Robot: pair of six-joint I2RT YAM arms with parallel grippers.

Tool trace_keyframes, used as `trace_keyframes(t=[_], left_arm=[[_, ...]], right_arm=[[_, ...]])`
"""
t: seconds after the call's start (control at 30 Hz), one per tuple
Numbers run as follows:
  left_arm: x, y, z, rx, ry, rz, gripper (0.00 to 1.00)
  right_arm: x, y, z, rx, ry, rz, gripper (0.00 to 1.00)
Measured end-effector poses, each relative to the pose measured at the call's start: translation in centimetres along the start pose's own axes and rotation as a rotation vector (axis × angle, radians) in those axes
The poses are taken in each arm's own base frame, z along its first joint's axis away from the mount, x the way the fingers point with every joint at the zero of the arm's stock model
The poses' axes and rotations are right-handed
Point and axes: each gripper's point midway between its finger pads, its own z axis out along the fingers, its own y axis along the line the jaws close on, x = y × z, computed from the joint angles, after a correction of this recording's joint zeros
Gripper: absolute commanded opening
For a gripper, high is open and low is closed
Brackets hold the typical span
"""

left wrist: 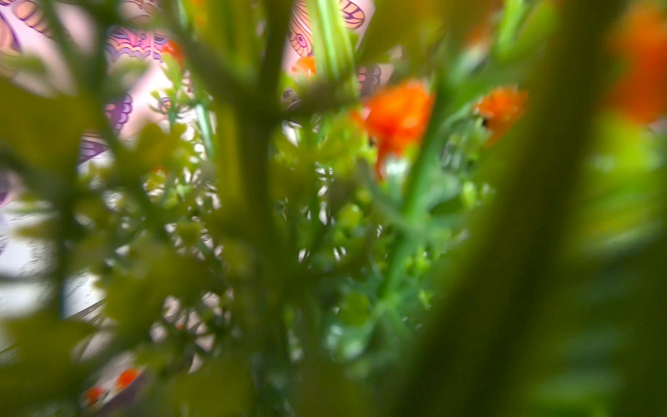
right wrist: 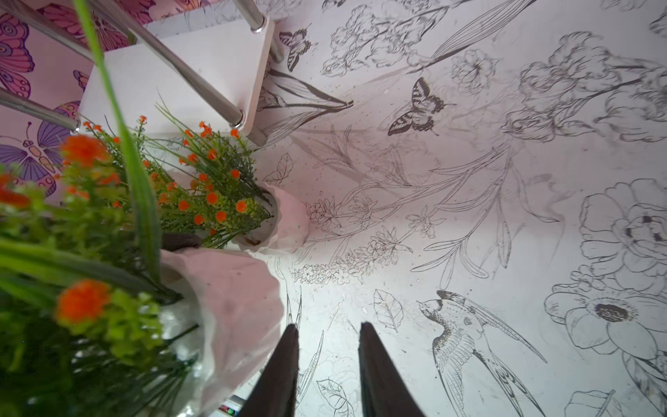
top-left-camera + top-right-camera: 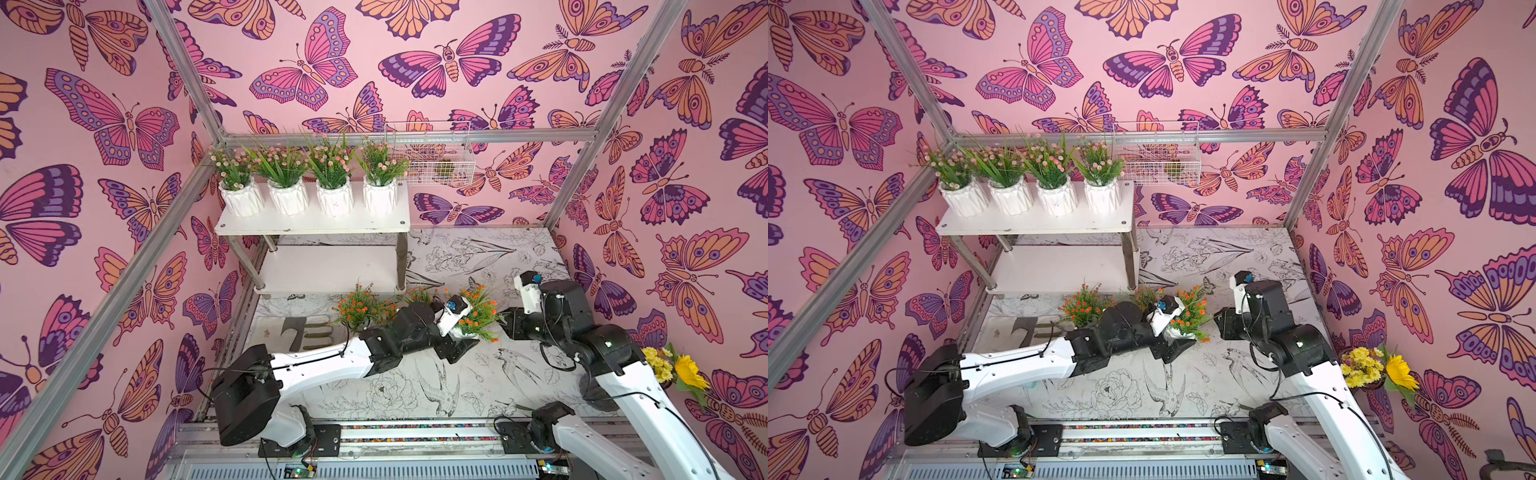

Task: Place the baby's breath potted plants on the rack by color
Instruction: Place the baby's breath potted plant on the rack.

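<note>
Several pink baby's breath potted plants (image 3: 286, 178) stand in a row on the top board of the white rack (image 3: 311, 227); its lower board (image 3: 328, 266) is bare. Three orange-bloomed ones are in front of the rack: one at the left (image 3: 361, 309), one half hidden behind my left arm (image 3: 417, 296), and one held above the table at the right (image 3: 480, 309). My left gripper (image 3: 461, 338) is closed on that right plant's white pot (image 2: 234, 299), and foliage fills the left wrist view. My right gripper (image 2: 328, 328) is open beside the pot, holding nothing.
A white wire basket (image 3: 432, 153) hangs on the back wall, to the right of the rack. A yellow sunflower bunch (image 3: 681, 370) sits on the right wall. Flat grey tool shapes (image 3: 307, 332) lie on the table at the left. Metal frame posts (image 3: 582, 174) stand at the corners.
</note>
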Motion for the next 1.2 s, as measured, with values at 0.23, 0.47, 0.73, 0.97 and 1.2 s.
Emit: trace_keyframes(t=[0.23,0.47,0.73,0.97,1.2], left_arm=[[-0.7,2.0,-2.3,-0.113,0.016,0.021,0.66],[-1.4,6.4,-5.3,-0.257,0.018,0.004,0.67],[-3.7,12.9,-10.9,-0.452,-0.062,-0.044,0.67],[-2.0,18.8,-15.9,-0.655,-0.069,-0.105,0.68],[1.0,23.2,-21.0,-0.836,-0.060,-0.203,0.68]], right_arm=[[-0.1,-0.9,-0.4,0.030,-0.016,0.018,0.31],[0.4,-1.3,0.1,0.041,0.002,0.025,0.31],[0.4,-1.3,0.1,0.042,0.003,0.026,0.31],[0.4,-1.3,0.1,0.043,0.003,0.026,0.31],[0.4,-1.3,0.2,0.045,0.009,0.027,0.31]])
